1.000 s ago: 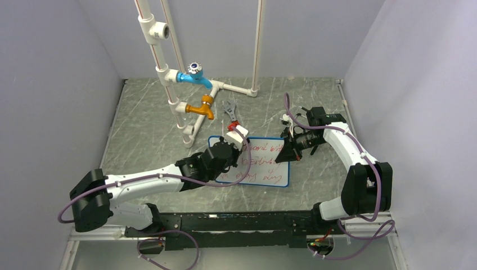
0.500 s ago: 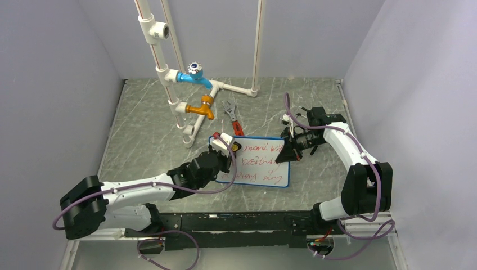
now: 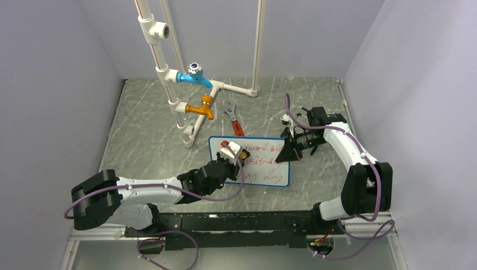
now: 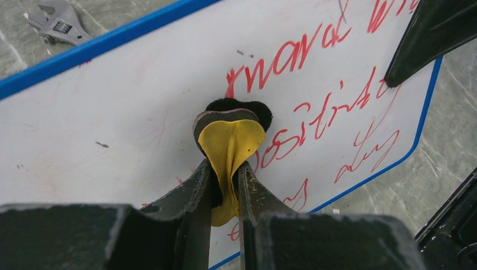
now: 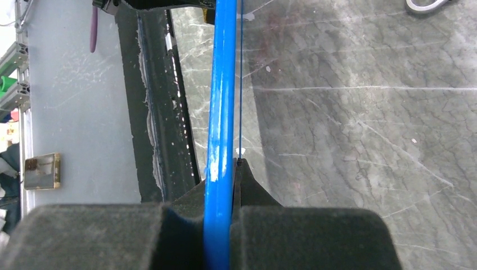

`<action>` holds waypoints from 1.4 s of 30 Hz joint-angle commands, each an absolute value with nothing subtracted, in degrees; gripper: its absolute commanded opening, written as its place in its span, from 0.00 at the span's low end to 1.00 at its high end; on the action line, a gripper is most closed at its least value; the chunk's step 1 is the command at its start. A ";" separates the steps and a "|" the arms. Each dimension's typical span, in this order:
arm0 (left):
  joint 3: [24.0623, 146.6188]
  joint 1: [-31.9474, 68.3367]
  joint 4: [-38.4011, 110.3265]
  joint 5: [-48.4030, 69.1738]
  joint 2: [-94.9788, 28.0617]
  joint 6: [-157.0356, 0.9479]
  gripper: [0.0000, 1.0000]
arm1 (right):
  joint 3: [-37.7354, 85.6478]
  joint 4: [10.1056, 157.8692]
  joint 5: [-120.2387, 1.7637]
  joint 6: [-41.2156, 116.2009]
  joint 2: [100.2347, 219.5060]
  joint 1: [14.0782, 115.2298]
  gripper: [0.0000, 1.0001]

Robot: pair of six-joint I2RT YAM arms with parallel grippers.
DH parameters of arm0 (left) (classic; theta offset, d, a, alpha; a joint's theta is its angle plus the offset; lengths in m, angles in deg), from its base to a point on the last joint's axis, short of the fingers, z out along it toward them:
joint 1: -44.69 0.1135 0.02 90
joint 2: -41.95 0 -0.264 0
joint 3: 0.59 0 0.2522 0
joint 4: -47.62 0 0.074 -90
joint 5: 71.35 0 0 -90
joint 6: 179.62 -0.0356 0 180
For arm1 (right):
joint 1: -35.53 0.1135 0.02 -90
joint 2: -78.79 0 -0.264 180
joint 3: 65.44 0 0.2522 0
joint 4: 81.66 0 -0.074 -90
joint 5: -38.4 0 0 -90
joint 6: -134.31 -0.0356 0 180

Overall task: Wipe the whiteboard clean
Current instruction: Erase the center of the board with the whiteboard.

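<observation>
One wrench (image 3: 231, 115) beyond whiteboard (image 3: 217, 144), right claw (image 3: 287, 152) clamping its edge

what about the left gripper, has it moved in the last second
Yes. The left gripper slid across the whiteboard toward its near edge, away from the wrench.

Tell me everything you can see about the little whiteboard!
The whiteboard is a small white rectangle with a thin blue frame and rounded corners, held up above the grey marbled table. Red handwriting covers its right part; the left looks wiped. The left gripper holds a yellow-and-black pad against its face, and the right gripper clamps its right edge.
</observation>
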State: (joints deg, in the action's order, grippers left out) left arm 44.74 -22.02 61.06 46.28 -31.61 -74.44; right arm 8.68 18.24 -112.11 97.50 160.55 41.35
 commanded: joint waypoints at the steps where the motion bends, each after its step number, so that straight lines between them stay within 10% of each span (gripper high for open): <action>1: 42.28 -22.40 57.94 53.99 -32.09 -70.24 0.00 | 8.56 14.33 -113.93 101.69 159.55 43.26 0.00; 8: 41.26 -20.99 49.57 65.76 -29.74 -66.62 0.00 | 8.69 14.24 -113.99 101.70 159.64 43.26 0.00; 22: 40.03 -13.33 52.82 53.26 -19.22 -69.91 0.00 | 8.68 14.34 -113.95 101.61 159.72 43.26 0.00; 42: 51.45 -21.04 53.16 56.50 -32.99 -72.87 0.00 | 8.76 14.12 -113.98 101.79 159.76 43.26 0.00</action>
